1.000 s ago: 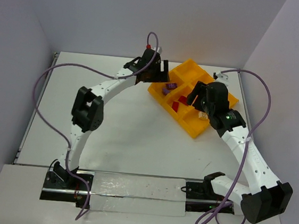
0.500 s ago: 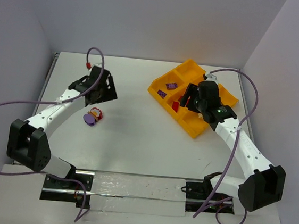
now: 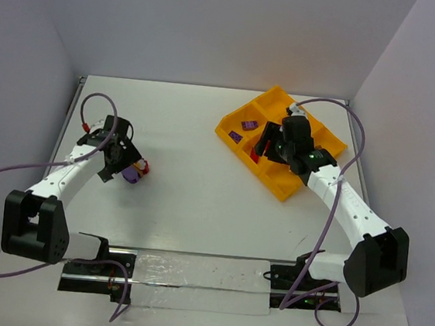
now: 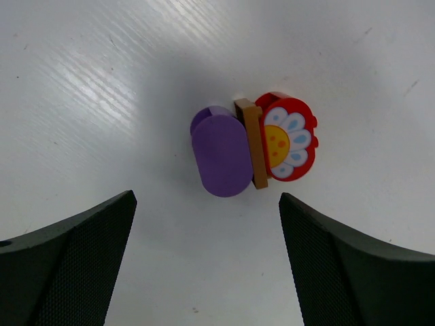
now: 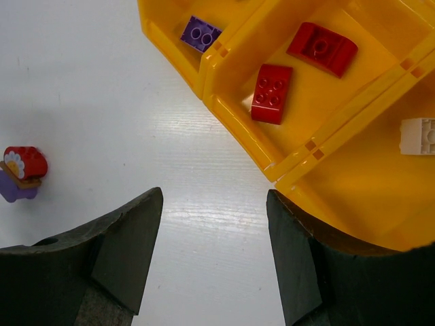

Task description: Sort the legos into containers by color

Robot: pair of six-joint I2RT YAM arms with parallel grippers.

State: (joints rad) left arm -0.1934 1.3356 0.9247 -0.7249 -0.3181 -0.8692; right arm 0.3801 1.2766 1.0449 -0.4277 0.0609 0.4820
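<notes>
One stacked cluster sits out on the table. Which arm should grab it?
Left. The left gripper hangs just beside the cluster, jaws open; the right gripper is away over the tray.

Glossy plastic legos (image 4: 251, 146), glossy tray (image 5: 236, 130)

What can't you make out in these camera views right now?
- Top view: the right tool covers part of the tray's middle compartments.
- Right wrist view: the white brick is cut off by the right edge.
- Top view: the brick cluster by the left tool is too small to separate its pieces.
</notes>
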